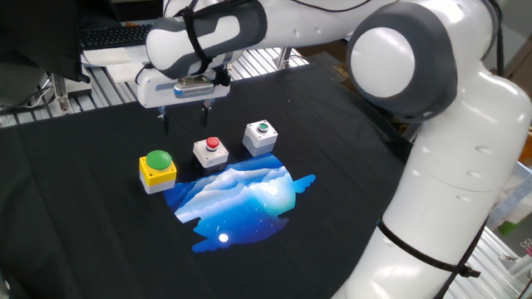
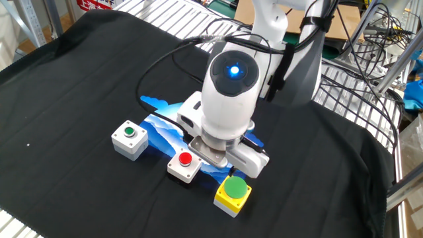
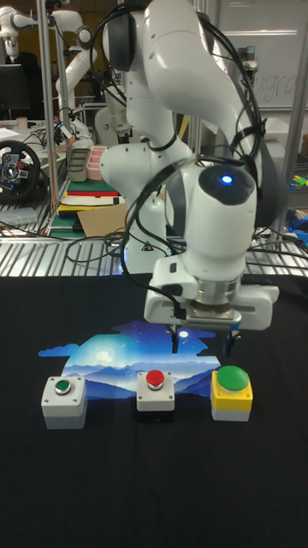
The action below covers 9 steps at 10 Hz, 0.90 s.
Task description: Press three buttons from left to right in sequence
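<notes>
Three buttons stand in a row on the black cloth. The big green dome on a yellow box [image 1: 157, 166] [image 2: 233, 192] [image 3: 232, 390] is at the left in one fixed view. The small red button on a white box [image 1: 211, 148] [image 2: 184, 162] [image 3: 156, 385] is in the middle. The small green button on a white box [image 1: 261, 134] [image 2: 129, 137] [image 3: 63, 396] ends the row. My gripper [image 1: 185, 118] [image 3: 201, 341] hovers above the cloth, over the gap between the green dome and the red button. It is open, touching nothing. My wrist hides the fingertips in the other fixed view.
A blue mountain-print patch [image 1: 241, 195] lies on the cloth beside the buttons. Metal racking [image 1: 100, 75] borders the table, with a keyboard [image 1: 116, 35] on it. Cables [image 2: 357, 39] lie past the far edge. My arm's white links [image 1: 432, 166] stand at the right.
</notes>
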Motion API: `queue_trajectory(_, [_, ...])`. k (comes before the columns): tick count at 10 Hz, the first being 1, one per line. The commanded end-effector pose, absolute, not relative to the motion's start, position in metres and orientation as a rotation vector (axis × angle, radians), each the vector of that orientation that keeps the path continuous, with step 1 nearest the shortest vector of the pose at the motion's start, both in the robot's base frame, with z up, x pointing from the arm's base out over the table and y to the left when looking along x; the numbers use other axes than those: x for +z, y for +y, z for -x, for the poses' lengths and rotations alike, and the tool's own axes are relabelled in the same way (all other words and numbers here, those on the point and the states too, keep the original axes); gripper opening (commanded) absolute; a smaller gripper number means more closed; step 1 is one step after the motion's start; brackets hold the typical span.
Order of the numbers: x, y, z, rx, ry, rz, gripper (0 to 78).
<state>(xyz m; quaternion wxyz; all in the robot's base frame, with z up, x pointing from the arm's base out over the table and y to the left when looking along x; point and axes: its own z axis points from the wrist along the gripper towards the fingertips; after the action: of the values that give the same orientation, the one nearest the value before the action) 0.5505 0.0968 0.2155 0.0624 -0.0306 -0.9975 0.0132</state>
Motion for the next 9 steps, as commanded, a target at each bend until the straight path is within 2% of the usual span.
queue_trajectory(1, [0.254, 0.039, -0.552, 0.064, -3.000, 0.022, 77.5])
queue_trajectory(4, [0.274, -0.010, -0.545, 0.078, -3.004, -0.069, 77.5])
queue_trajectory(7, [0.283, -0.016, -0.543, 0.117, -3.006, -0.076, 77.5])
queue_trajectory(9, [0.283, -0.017, -0.549, 0.078, -3.003, -0.081, 77.5])
